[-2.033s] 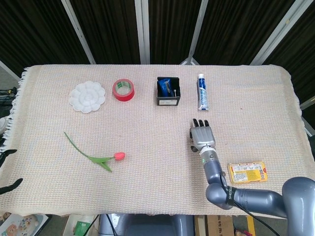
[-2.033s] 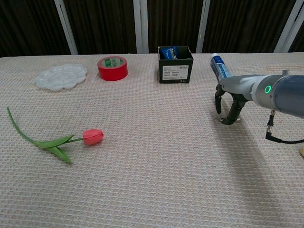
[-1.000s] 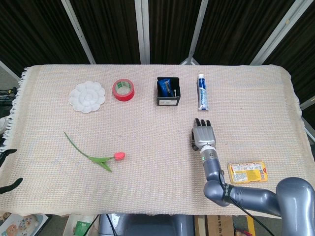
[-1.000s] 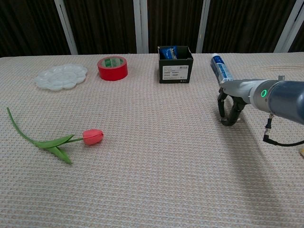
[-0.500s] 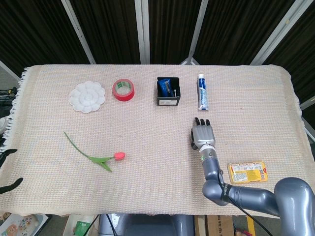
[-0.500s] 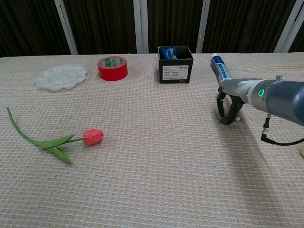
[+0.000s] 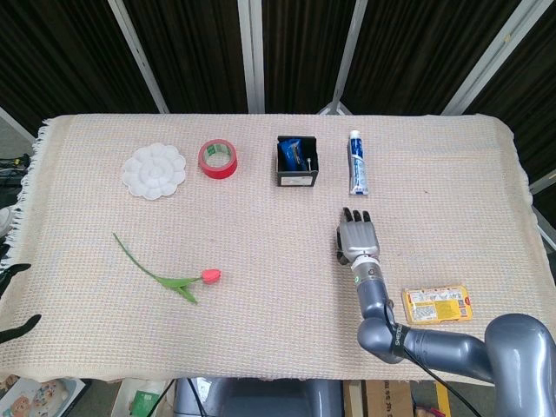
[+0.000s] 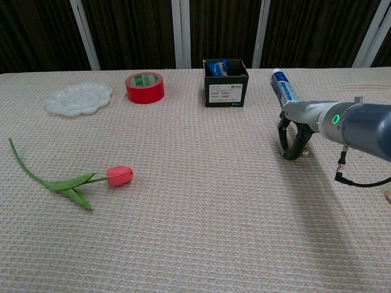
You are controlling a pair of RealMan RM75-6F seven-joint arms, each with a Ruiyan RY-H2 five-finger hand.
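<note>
Head view: I have the right hand palm-down over the cloth, holding nothing. Nearest thing is a small shiny metal object at the fingertips, hidden in this view; the toothpaste tube lies flat just beyond them, not touching. Black box sits left of the tube, yellow packet by my forearm. Left hand's fingers are visible at the far left edge.

Chest view: right hand has its fingers curled downward, tips at the cloth, empty. Toothpaste tube lies just behind it. Tulip is well apart on the left.
</note>
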